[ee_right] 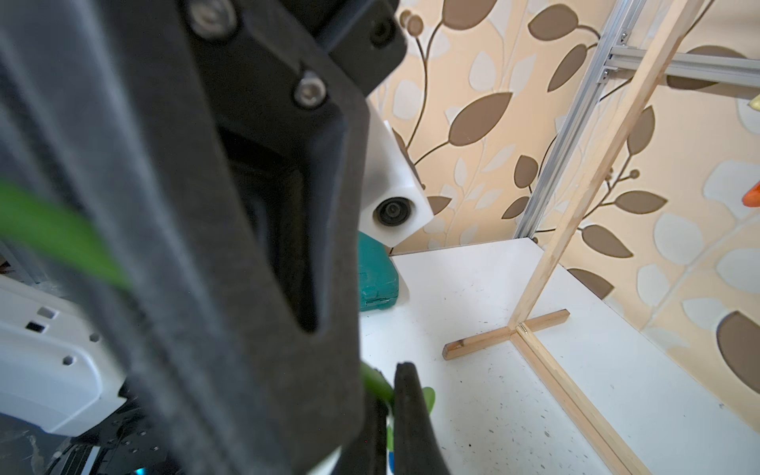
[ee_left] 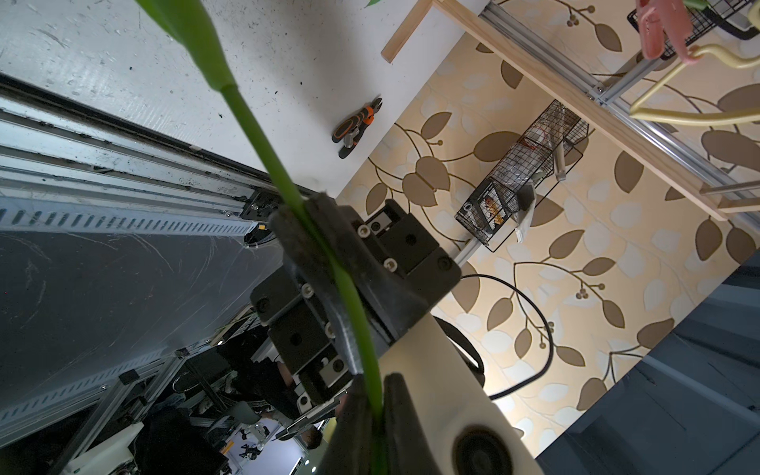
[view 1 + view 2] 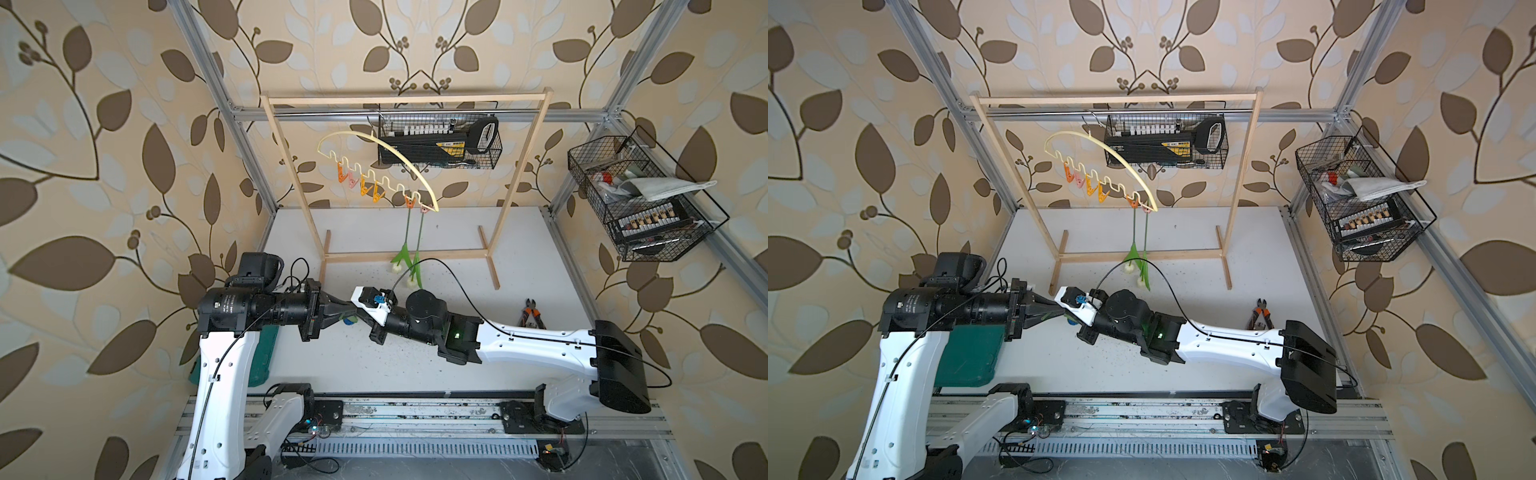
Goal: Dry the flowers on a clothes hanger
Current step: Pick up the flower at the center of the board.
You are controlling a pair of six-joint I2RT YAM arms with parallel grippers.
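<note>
The clothes hanger (image 3: 399, 156) (image 3: 1125, 160) hangs tilted from the wooden rack, with orange and pink clips along its wavy bar. Two white flowers (image 3: 409, 232) (image 3: 1135, 237) dangle head down from the clips at its lower end. The third flower is held low over the table between both arms, and a bit of its blue head (image 3: 349, 320) (image 3: 1071, 320) shows beneath them. My left gripper (image 3: 353, 309) (image 2: 376, 403) is just opening around its green stem (image 2: 255, 127). My right gripper (image 2: 306, 214) (image 1: 388, 390) is shut on the same stem a little farther along.
The light wooden rack (image 3: 407, 99) stands at the back of the white table (image 3: 519, 257). Orange-handled pliers (image 3: 530, 318) lie at the right. A green case (image 3: 262, 361) sits under my left arm. Wire baskets (image 3: 440, 141) (image 3: 640, 199) hang on the back and right frame.
</note>
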